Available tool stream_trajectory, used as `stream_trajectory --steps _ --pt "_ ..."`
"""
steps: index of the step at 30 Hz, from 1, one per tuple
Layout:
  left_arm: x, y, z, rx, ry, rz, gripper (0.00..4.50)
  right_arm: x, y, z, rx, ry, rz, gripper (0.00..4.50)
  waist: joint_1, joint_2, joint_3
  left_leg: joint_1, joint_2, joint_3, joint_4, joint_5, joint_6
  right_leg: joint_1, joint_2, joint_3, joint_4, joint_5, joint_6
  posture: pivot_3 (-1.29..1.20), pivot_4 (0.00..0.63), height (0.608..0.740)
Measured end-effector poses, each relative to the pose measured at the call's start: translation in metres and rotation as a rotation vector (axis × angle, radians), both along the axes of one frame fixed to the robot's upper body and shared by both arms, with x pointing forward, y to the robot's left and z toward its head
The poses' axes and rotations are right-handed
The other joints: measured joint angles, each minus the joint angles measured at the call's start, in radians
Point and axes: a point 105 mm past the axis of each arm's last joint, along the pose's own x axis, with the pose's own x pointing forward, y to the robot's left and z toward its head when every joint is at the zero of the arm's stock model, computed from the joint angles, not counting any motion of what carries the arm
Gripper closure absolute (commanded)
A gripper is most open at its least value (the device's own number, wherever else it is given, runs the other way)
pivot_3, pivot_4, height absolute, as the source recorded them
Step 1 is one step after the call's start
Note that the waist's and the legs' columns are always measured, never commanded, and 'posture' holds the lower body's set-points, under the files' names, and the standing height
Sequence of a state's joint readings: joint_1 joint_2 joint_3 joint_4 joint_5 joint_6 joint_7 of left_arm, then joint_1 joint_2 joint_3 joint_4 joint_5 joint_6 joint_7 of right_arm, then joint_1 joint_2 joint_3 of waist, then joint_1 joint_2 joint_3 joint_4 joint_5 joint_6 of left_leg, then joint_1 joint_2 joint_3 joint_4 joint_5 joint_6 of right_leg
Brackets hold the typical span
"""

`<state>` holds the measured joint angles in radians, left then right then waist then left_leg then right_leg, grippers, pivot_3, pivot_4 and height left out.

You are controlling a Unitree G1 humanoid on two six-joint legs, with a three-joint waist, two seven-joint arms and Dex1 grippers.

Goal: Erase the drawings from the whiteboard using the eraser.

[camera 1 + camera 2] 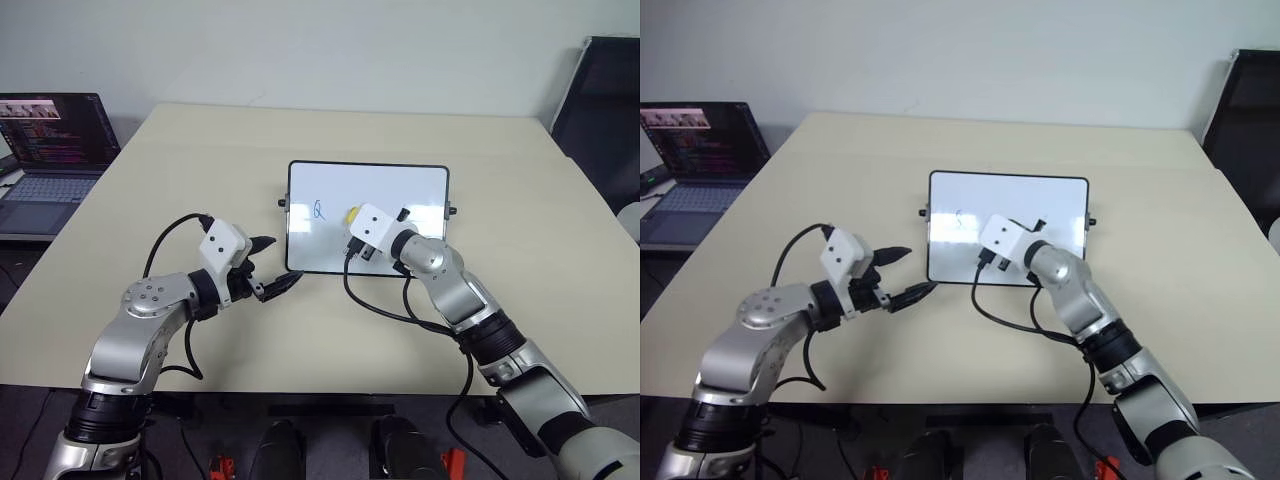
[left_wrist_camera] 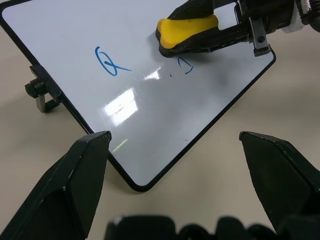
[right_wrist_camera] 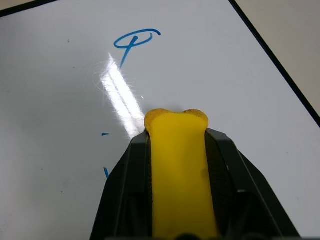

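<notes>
Eraser (image 3: 177, 170) clamped tight in my right gripper (image 3: 176, 150); blue loop (image 3: 134, 40) ahead. Flat pressure lost, streaks stay on whiteboard (image 3: 210, 65).

Yellow eraser (image 3: 179, 165), blue drawings (image 2: 111, 61), glossy white black-framed whiteboard (image 1: 400, 190), beige table (image 1: 200, 160)
</notes>
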<state>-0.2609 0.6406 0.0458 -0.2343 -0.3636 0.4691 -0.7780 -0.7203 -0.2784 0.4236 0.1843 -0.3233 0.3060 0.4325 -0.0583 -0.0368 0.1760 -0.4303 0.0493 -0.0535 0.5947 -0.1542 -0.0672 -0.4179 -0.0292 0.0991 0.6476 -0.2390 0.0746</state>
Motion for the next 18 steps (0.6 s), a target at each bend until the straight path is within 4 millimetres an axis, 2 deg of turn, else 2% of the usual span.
stream_trajectory --steps 4,9,13,18 --pt "0.0 0.0 0.0 0.0 0.0 0.001 0.0 -0.016 0.008 -0.015 -0.056 0.072 0.09 3.38 0.0 0.0 0.0 0.0 0.0 0.0 -0.001 0.0 0.0 0.0 0.0 0.0 0.0 -0.001 0.001 0.0 0.15 0.74" --pt "0.0 0.0 0.0 0.0 0.0 0.001 0.0 -0.012 0.007 -0.014 -0.066 0.041 0.063 3.38 0.0 0.0 0.0 0.0 0.0 0.0 -0.001 0.0 0.0 0.0 0.0 0.0 0.0 0.0 0.0 0.0 0.15 0.74" --pt "0.0 0.0 0.0 0.0 0.0 0.0 0.0 -0.008 0.0 -0.012 -0.078 0.038 0.04 3.38 0.004 0.0 0.0 0.0 0.0 0.0 0.0 0.0 0.0 0.0 0.0 0.0 0.0 0.0 0.0 0.0 0.15 0.74" --pt "0.0 0.0 0.0 0.0 0.0 0.0 0.0 -0.019 -0.01 -0.021 -0.114 0.122 0.073 3.38 0.005 -0.001 0.0 0.001 0.0 0.0 0.0 0.0 0.0 0.002 0.0 0.0 -0.001 0.0 0.0 0.0 0.15 0.74"
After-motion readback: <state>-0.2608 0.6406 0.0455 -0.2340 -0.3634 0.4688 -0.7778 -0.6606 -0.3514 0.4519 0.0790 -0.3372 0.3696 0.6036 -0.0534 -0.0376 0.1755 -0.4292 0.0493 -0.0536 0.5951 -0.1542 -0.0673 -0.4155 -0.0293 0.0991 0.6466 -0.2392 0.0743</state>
